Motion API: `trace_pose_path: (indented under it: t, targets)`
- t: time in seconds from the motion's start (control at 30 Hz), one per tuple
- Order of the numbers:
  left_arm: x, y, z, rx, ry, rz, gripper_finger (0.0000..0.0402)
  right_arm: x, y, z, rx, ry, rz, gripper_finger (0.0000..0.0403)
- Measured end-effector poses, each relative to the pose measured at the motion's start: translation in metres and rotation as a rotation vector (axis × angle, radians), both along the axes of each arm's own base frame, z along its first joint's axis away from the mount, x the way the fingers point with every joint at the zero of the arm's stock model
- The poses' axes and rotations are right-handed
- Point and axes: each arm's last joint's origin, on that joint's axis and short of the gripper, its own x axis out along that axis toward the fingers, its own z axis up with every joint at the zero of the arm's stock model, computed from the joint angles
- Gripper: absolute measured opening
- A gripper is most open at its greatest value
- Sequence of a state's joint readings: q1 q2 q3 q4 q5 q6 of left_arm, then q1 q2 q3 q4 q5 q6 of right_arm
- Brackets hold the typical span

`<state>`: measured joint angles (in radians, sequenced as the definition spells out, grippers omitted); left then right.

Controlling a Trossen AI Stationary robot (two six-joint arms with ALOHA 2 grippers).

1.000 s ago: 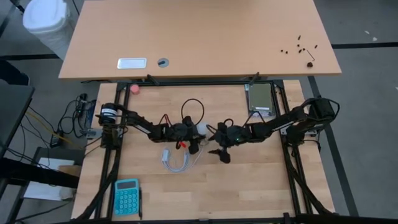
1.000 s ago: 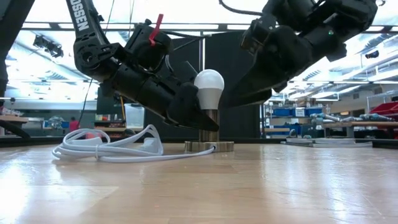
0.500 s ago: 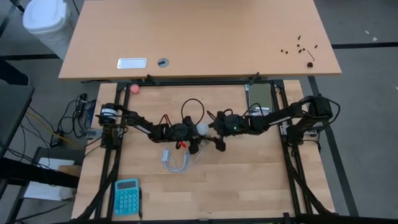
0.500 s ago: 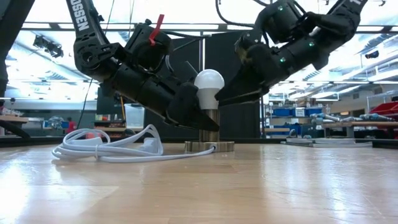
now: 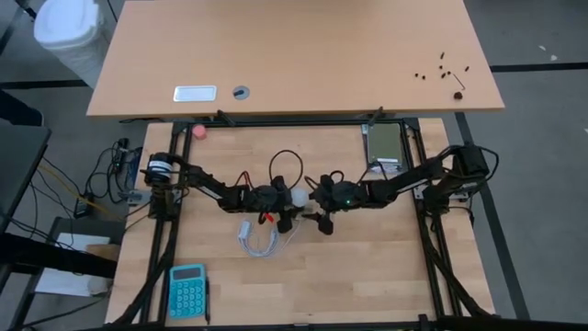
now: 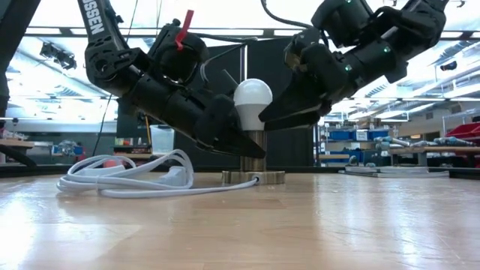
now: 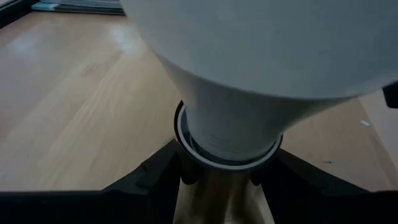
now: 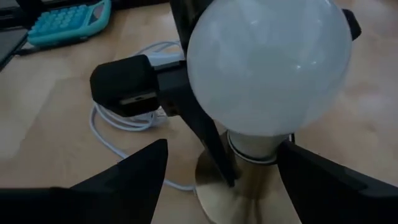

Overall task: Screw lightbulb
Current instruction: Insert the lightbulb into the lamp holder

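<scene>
The white lightbulb point(image 6: 252, 98) stands upright in a brass socket whose round base point(image 6: 253, 177) rests on the table; it also shows in the high view point(image 5: 299, 195). My left gripper point(image 6: 238, 142) comes from the table's left and is shut on the socket under the bulb. My right gripper point(image 8: 224, 149) comes from the table's right and is open. Its two fingers point(image 8: 134, 177) stand on either side of the bulb's lower half without touching it. My left gripper pinches the brass socket stem point(image 7: 217, 199) between its two fingers, just under the bulb's neck point(image 7: 230, 140). The fingers slant down from the table's left. The socket stands upright on its base disc, with the bulb on top.
A coiled white cord point(image 6: 127, 180) lies on the table left of the socket, near side. A teal calculator point(image 5: 187, 290) sits at the near left, a pink ball point(image 5: 199, 131) at the far left and a grey box point(image 5: 384, 147) at the far right.
My right gripper has swung toward the table's far edge, then come back a little toward the near edge and down, ending with its open fingers around the bulb. The bulb, the socket and my left gripper have kept still.
</scene>
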<state>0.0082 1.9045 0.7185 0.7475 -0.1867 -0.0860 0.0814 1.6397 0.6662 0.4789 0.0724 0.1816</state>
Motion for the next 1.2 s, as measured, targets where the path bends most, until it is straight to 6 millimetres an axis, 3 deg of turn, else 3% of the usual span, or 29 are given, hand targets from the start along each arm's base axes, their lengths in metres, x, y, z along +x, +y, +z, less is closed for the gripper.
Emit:
trace_pose_path:
  t: [0.23,0.43,0.7,0.9,1.0,1.2]
  targets:
    - [0.000,0.006,0.000,0.012,-0.002,0.069,0.0197,-0.004,0.016,0.004,0.065,0.016,0.093,0.0308]
    - [0.000,0.006,0.000,0.002,0.001,0.046,0.0197,-0.011,0.015,0.009,-0.008,0.050,0.001,0.0308]
    - [0.000,0.006,0.000,-0.002,0.001,0.036,0.0197,-0.008,-0.026,0.006,-0.068,0.072,-0.114,0.0308]
    - [0.000,0.006,0.000,-0.003,0.003,0.032,0.0197,-0.004,-0.037,0.013,-0.084,-0.013,-0.059,0.0308]
    - [0.000,0.006,0.000,-0.005,0.004,0.031,0.0197,-0.004,-0.035,0.013,-0.057,-0.014,-0.037,0.0308]
    - [0.000,0.005,-0.001,-0.010,0.007,0.020,0.0197,-0.005,-0.009,0.010,-0.025,0.012,0.017,0.0308]
